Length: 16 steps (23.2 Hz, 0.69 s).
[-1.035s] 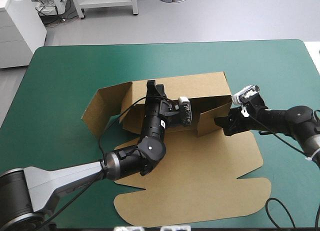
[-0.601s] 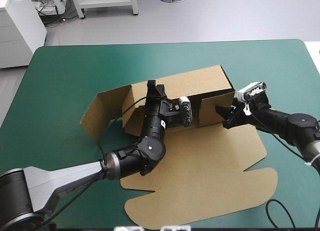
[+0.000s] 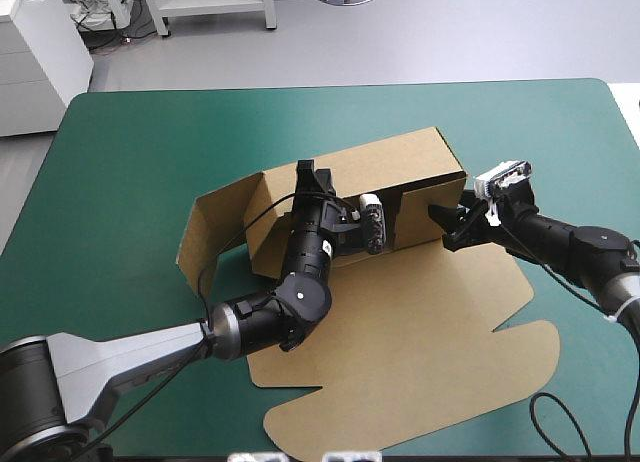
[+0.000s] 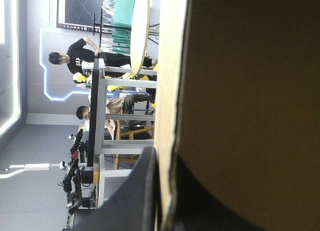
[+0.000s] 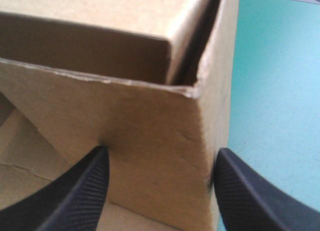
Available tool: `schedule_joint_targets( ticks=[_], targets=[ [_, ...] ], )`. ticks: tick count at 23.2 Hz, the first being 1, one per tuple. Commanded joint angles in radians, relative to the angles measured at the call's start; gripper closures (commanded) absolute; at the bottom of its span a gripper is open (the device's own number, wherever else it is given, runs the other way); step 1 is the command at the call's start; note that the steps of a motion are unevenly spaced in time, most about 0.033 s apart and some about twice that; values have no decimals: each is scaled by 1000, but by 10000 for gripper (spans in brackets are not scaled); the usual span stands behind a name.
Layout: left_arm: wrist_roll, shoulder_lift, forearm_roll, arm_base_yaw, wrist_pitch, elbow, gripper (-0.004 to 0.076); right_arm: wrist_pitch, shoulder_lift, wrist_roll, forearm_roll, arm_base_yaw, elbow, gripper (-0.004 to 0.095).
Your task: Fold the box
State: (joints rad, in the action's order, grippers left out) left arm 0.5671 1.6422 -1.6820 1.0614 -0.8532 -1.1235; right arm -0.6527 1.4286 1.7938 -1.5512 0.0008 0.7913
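A brown board box (image 3: 400, 302), partly folded, is seen at the middle of the table's teal-green cover (image 3: 120, 182). Its walls (image 3: 380, 167) are raised into a long, narrow upright frame, open toward the near side. A side flap (image 3: 215, 227) is stood up and swung outward at the frame's left end. A wide flat panel (image 3: 430, 372) with a rounded tab is laid toward the table's near edge.

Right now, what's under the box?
The teal-green table shows all around the box. The patch directly beneath its flat sheet is covered, so anything there cannot be seen.
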Motion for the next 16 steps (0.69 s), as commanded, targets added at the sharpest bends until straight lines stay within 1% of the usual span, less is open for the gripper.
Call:
schedule_joint_targets(
  ticks=[1, 3, 6, 16],
  targets=[
    [19, -43, -89, 7, -1, -26, 734, -26, -23, 76, -83, 39, 26, 402],
    [19, -43, -89, 7, 15, -26, 734, 20, -20, 113, -100, 89, 34, 442],
    [19, -43, -89, 7, 28, -26, 734, 83, 11, 122, -101, 149, 72, 445],
    [19, -43, -89, 7, 30, -26, 734, 92, 51, 130, -128, 151, 93, 444]
  ],
)
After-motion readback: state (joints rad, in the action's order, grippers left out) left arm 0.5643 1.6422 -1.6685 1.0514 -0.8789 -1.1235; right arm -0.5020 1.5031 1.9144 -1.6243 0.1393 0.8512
